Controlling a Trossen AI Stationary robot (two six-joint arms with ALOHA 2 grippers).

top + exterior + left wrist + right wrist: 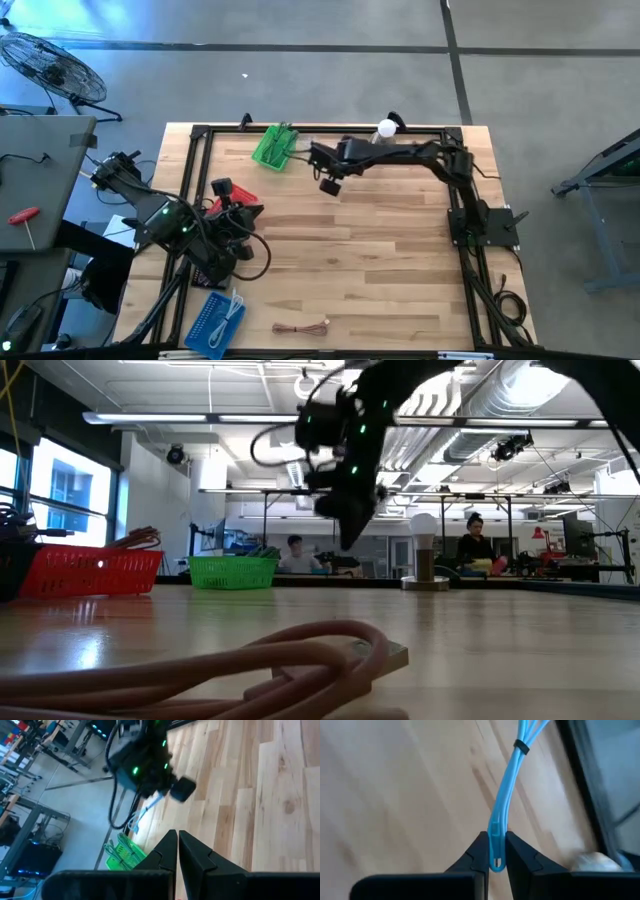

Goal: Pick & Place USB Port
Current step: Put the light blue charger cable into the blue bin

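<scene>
The right arm is stretched along the far edge of the bench (380,260), its end effector (494,851) up off the wood near the green basket (274,146) and pinching the plug end of a light blue cable (507,795). The cable hangs from the fingertips, its strands banded together further along. The left arm is folded high at the near-left corner, end effector (178,845) pressed together with nothing in it, just beside the red basket (232,203). There's loads of open wood through the middle and right. A pink cable (303,327) lies near the front edge, a blue basket (214,322) at the front-left, and a bulb (386,128) at the far rail. The right end effector is plainly visible from above, but from low down it's just a dark shape.
</scene>
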